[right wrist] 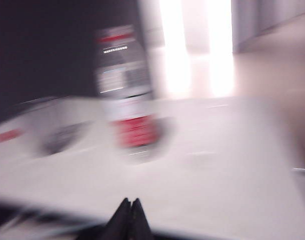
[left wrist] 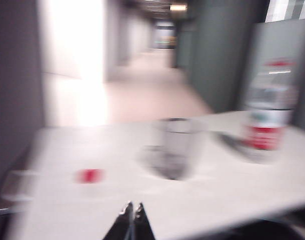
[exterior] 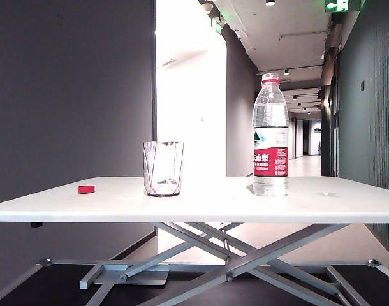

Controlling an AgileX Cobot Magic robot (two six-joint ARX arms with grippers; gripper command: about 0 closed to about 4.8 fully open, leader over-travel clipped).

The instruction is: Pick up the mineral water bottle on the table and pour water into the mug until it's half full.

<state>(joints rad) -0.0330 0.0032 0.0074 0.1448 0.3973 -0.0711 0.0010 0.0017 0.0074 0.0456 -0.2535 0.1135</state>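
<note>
The mineral water bottle (exterior: 270,135) stands upright, uncapped, right of centre on the white table (exterior: 201,207). The mug (exterior: 162,167), a clear faceted glass, stands left of it. Neither gripper shows in the exterior view. The blurred left wrist view has my left gripper (left wrist: 132,206) shut and empty at the table's near edge, short of the mug (left wrist: 174,146), with the bottle (left wrist: 268,120) farther off to one side. In the blurred right wrist view, my right gripper (right wrist: 130,202) is shut and empty near the table edge, well short of the bottle (right wrist: 127,95).
A small red disc (exterior: 86,189) lies near the table's left end and also shows as a red disc (left wrist: 90,175) in the left wrist view. Under the tabletop is a grey scissor frame (exterior: 233,255). A corridor runs behind.
</note>
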